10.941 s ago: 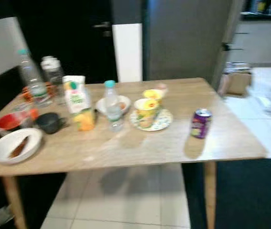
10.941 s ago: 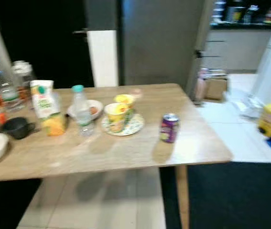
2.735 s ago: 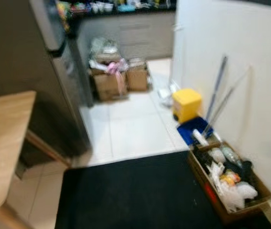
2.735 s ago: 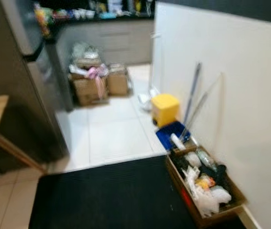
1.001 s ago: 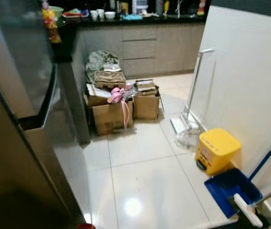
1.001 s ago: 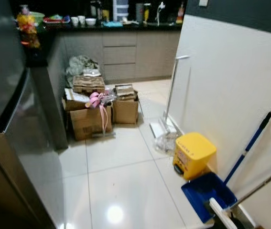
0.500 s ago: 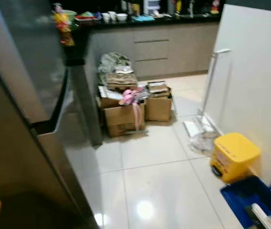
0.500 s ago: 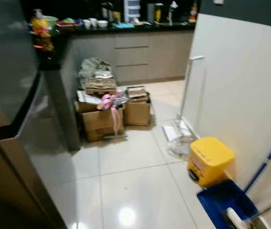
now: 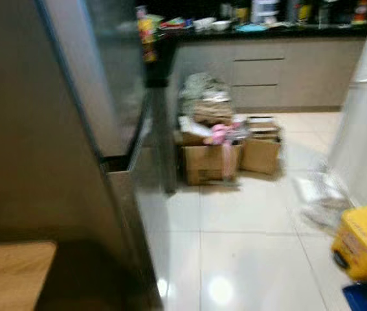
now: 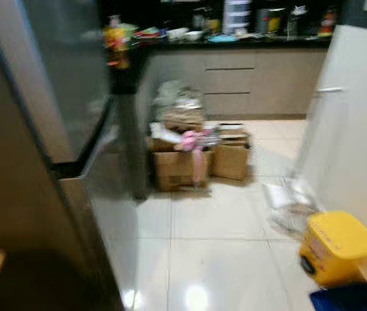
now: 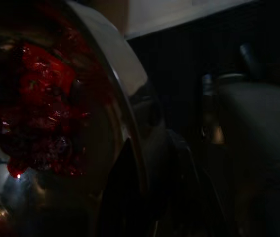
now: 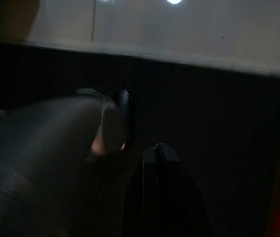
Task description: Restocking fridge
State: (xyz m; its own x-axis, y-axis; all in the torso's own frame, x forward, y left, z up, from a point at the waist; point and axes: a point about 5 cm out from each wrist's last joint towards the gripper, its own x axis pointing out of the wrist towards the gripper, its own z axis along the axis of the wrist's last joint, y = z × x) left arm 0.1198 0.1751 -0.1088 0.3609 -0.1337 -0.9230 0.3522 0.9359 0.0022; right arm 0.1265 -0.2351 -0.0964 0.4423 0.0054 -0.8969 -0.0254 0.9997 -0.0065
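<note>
**Swinging left to face the fridge**

Since half a second ago the head camera has panned left, so the fridge (image 9: 73,129) looms larger. The left gripper (image 11: 125,197) carries a shiny metal bowl of red food (image 11: 41,113); I cannot tell its finger closure. The right gripper (image 12: 159,163) hangs idle, fingers together. Judged: the approach step; next comes opening the fridge door, with the right gripper.

Glossy pale floor tiles (image 9: 248,259) reflect a ceiling light. Cardboard boxes (image 9: 225,155) sit before grey drawer cabinets (image 9: 267,71) under a cluttered dark worktop (image 9: 261,29). A yellow bin (image 10: 335,249) stands by the white wall (image 10: 358,123).
</note>
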